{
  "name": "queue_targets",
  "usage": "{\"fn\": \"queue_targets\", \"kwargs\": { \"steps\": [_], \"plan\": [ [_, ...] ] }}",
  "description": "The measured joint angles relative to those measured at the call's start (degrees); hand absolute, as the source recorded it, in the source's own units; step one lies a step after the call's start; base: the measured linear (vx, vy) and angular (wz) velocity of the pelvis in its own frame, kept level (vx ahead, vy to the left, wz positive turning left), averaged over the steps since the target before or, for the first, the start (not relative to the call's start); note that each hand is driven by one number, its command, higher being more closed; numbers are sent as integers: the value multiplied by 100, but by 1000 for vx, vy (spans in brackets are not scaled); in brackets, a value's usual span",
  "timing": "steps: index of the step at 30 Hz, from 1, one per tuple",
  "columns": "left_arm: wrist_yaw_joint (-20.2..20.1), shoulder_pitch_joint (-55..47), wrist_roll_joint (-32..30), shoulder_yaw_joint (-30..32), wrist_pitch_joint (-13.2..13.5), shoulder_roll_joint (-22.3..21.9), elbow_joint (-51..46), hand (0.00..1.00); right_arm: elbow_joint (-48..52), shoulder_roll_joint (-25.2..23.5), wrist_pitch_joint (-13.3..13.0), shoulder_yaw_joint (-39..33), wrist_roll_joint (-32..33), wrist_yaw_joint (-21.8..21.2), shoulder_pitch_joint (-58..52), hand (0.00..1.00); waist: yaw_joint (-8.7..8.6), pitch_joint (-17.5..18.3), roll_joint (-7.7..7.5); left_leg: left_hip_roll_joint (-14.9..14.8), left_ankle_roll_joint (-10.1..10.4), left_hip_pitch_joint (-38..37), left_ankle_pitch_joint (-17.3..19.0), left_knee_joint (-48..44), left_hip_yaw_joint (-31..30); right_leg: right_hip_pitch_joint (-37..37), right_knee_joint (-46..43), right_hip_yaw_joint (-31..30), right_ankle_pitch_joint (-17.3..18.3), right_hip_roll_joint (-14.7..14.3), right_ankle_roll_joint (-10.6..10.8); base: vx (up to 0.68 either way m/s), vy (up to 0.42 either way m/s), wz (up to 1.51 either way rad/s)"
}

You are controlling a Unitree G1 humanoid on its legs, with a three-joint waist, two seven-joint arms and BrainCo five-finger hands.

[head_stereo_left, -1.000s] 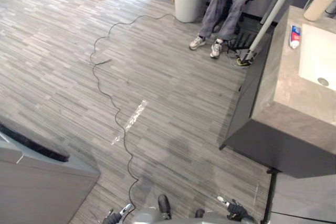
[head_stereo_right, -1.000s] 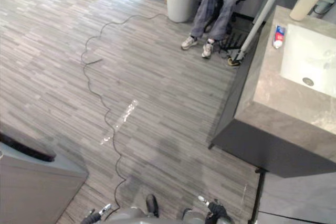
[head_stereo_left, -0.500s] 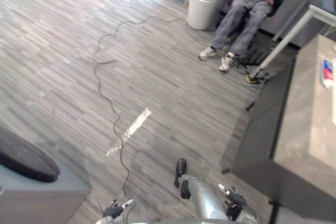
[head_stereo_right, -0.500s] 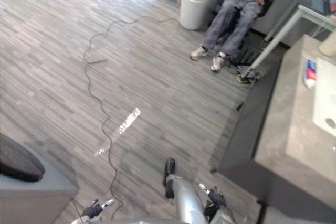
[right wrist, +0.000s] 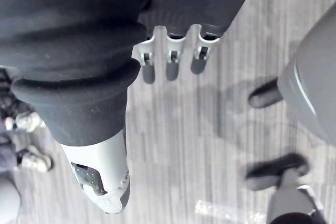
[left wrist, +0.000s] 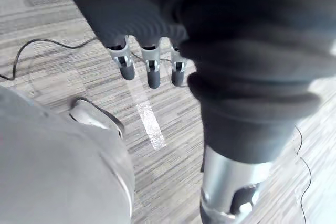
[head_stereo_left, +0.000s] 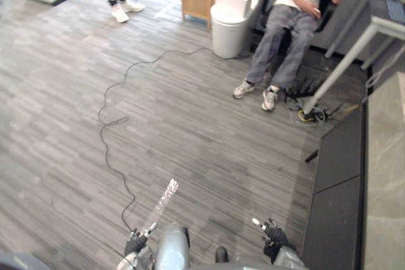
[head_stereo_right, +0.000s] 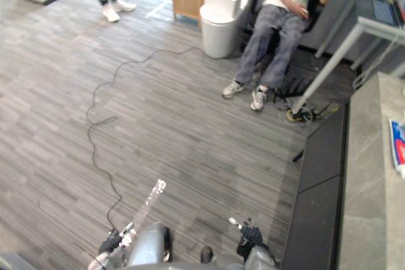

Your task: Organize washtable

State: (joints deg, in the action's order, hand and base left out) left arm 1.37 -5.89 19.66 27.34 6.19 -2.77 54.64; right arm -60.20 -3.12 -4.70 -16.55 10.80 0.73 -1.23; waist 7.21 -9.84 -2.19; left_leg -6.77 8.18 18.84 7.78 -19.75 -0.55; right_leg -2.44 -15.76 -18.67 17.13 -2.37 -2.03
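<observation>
- Left eye view: the whole picture has swung since 1 s ago, so the camera turned and the furniture did not move. The worktop (head_stereo_left: 387,175), which then took up the 3 o'clock side with its sink in view, is now a narrow grey strip at 3 o'clock. The left hand (head_stereo_left: 135,243) hangs at 7 o'clock and the right hand (head_stereo_left: 273,243) at 5 o'clock, both over the floor (head_stereo_left: 190,131). A seated person (head_stereo_left: 288,36) is at 1 o'clock, with a white bin (head_stereo_left: 226,26) at 12 o'clock.
- Right eye view: a toothpaste tube (head_stereo_right: 398,147) lies flat on the worktop at the 3 o'clock edge, well apart from both hands.
- Left wrist view: the left hand's fingers (left wrist: 152,72) hang straight and relaxed, holding nothing, with floor beyond them.
- Right wrist view: the right hand's fingers (right wrist: 172,64) are likewise straight and empty above the floor.
- Judgement: tidying has not begun. The robot probably has to turn toward 3 o'clock and close in before either hand can reach the tube.
</observation>
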Motion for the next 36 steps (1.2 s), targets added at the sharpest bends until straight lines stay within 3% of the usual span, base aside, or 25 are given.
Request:
{"fn": "queue_targets", "kwargs": {
  "steps": [1,2,3,4,6,7,9,11,14,15,16,18,19,20,21,23,25,26,27,29,30,32,35,36],
  "plan": [
    [19,-54,9,108,69,-32,-6,0,-35,-8,1,165,-5,10,-37,0,64,90,-29,95,-114,54,42,-458,86,-16,-58,-295,199,113,52,410,613,-152],
    [48,-133,8,251,86,-36,7,0,-49,-62,3,212,-8,-16,-80,0,148,167,-137,80,-423,33,236,-784,371,-27,-181,-408,197,234,208,426,608,-165],
    [79,-161,13,317,99,-27,11,0,-43,-118,3,249,-11,-43,-85,0,163,191,-180,64,-534,1,335,-885,540,87,-422,-320,187,278,250,287,391,-144],
    [127,-152,10,400,98,-27,37,0,-46,-109,6,370,-10,-96,-87,0,172,220,-247,13,-657,-115,482,-983,811,305,-893,-188,119,333,363,311,403,-131],
    [151,-112,-5,371,115,13,161,0,41,-110,-3,344,5,-104,-88,0,134,179,-195,-34,-951,-767,714,-833,1558,971,-2391,359,-332,507,650,274,368,-142],
    [156,-80,-14,340,111,29,201,0,72,-111,-9,323,18,-105,-87,0,122,177,-188,-33,-973,-983,727,-710,1750,1122,-2689,635,-459,599,637,159,232,-130],
    [127,17,-267,201,108,38,341,0,171,-112,-72,292,92,-104,-89,0,-50,212,-109,-38,-995,-1724,692,-1,2381,1490,-3027,1889,-517,900,528,216,301,-130],
    [121,40,-439,201,107,76,458,0,202,-113,-115,228,137,-100,-98,0,-95,233,-92,-28,-982,-2001,644,291,2687,1558,-2758,2240,-510,898,524,142,170,-104],
    [123,203,-682,155,45,140,686,0,261,-121,-159,-179,221,-89,-58,0,-361,261,1,-66,-934,-2319,615,760,3372,1742,-1528,2886,-497,696,474,141,80,-110],
    [123,225,-684,136,37,136,703,0,264,-107,-161,-235,229,-81,-46,0,-359,246,25,-77,-908,-2375,602,839,3491,1826,-1349,2989,-509,639,458,168,43,-113],
    [122,252,-693,-58,41,186,804,0,267,-76,-170,-344,271,-76,-21,0,-392,217,67,-90,-833,-2492,558,989,3638,1927,-894,3189,-662,528,271,158,2,-91],
    [114,273,-762,-287,39,281,846,0,260,-87,-167,-489,324,-57,-29,0,-513,200,13,-14,-705,-2738,501,1189,3841,1959,-286,3632,-1175,554,136,193,-52,-58],
    [109,251,-857,-366,42,347,841,0,244,-101,-165,-584,342,-32,-102,0,-520,175,-126,180,-587,-2998,461,1335,3850,1896,-54,3854,-1659,664,-36,256,-146,-35],
    [96,239,-913,-434,55,395,840,0,256,-131,-166,-584,359,-21,-200,0,-521,168,-210,335,-501,-3215,469,1435,3817,1817,-70,3993,-1782,766,-407,271,-145,-49],
    [69,263,-926,-507,58,312,894,0,267,-4,-166,-609,390,-12,-189,0,-517,168,-46,237,-352,-3405,494,1530,3788,1792,-286,3993,-1684,654,-338,259,-148,-42],
    [-41,260,-1059,-530,41,242,841,0,345,31,-167,-744,397,15,-263,0,-660,217,113,81,-154,-3533,525,1343,3656,1752,-386,3971,-1201,471,-283,256,-175,-60],
    [-202,231,-1140,-504,-116,217,799,0,453,18,-154,-791,373,-4,-345,0,-657,236,128,-339,33,-3406,638,317,3505,1529,-242,3901,-929,151,-303,277,-190,-91],
    [-238,127,-1137,-397,-102,137,733,0,566,18,-138,-787,326,6,-465,0,-580,263,299,-973,21,-2996,622,-965,3076,1217,-117,4058,-638,4,-127,393,-87,-115],
    [-245,-9,-1138,-250,-38,67,468,0,657,23,-151,-735,225,18,-551,0,-500,299,237,-1266,-91,-2473,549,-2526,2410,1156,-314,3965,-663,-120,-356,388,-45,-123],
    [-189,-78,-1131,-131,-22,19,385,0,470,182,-132,-529,169,34,-515,0,-437,367,370,-1457,-81,-1804,588,-3943,1546,904,-289,3616,-509,-496,-503,358,-33,-123],
    [-114,-79,-1076,-138,5,69,364,0,299,188,-123,-417,43,56,-463,0,-409,364,244,-1380,-140,-1449,625,-4235,1331,689,-188,3340,-506,-552,-497,409,-48,-114],
    [-3,-60,-944,-160,70,109,252,0,-119,236,-105,-349,-13,83,-328,0,-279,351,95,-1216,-258,-1132,698,-4033,1204,383,-55,2823,-563,-537,-480,386,10,-135],
    [155,-61,-790,-299,162,116,313,0,-312,330,-122,-218,-9,147,-143,0,-212,321,111,-949,-227,-956,721,-2374,719,39,61,1972,-520,-402,-358,326,179,-156],
    [244,-49,-664,-357,185,132,351,0,-383,373,-147,-82,-8,148,-94,0,-228,328,118,-816,-216,-966,713,-1420,337,43,19,1615,-436,-264,-212,325,283,-129]
  ]
}}
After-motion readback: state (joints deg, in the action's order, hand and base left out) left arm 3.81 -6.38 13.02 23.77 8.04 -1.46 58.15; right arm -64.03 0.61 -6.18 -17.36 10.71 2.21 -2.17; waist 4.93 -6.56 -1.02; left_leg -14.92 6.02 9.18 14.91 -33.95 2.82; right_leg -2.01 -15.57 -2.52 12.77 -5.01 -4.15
